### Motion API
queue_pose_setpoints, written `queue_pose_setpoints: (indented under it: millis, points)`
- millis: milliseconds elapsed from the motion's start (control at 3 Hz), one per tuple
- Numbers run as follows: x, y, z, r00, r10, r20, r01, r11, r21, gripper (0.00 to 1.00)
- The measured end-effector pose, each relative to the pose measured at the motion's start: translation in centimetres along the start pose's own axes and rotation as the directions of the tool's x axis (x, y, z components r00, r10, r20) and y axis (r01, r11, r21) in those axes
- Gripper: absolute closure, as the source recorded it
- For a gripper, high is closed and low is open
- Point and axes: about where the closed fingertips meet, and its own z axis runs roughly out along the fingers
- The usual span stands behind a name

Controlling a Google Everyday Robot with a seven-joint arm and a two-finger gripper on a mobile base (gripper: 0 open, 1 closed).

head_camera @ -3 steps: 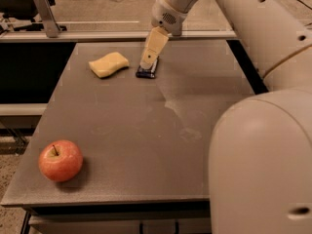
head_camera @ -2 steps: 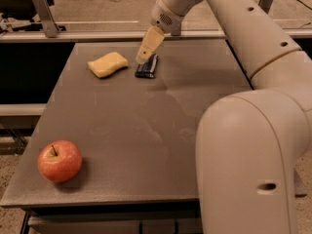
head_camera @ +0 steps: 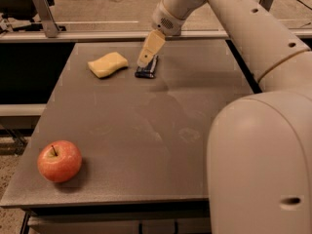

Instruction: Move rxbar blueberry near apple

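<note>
The rxbar blueberry (head_camera: 148, 68) is a small dark navy bar lying flat on the grey table (head_camera: 146, 130) at the far middle. My gripper (head_camera: 147, 52) hangs right over it, its tan fingers (head_camera: 150, 47) pointing down at the bar's near-left side and partly covering it. The apple (head_camera: 59, 161) is red-orange with a short stem and stands at the table's near left corner, far from the bar and the gripper.
A pale yellow sponge (head_camera: 107, 64) lies just left of the bar. My large white arm (head_camera: 258, 145) fills the right side of the view. A metal rail (head_camera: 97, 33) runs behind the table. The table's edges drop off at front and left.
The gripper has shifted a little to the left over the bar. The bar, sponge and apple lie where they were.
</note>
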Motion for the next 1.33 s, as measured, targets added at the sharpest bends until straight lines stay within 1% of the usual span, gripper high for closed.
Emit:
queue_pose_setpoints:
  millis: [333,667,1000,1333]
  points:
    - [0.7,0.9,1.6,0.998,-0.051,0.031,0.051,0.9985,0.02,0.0]
    - [1.0,1.5,3.9,0.996,-0.057,0.075,0.057,0.9984,-0.001,0.0]
    - [1.6,1.4,5.6,0.995,-0.01,0.098,0.013,0.9994,-0.033,0.0]
    - [2.4,1.2,6.7,0.992,0.045,0.115,-0.039,0.9978,-0.054,0.16]
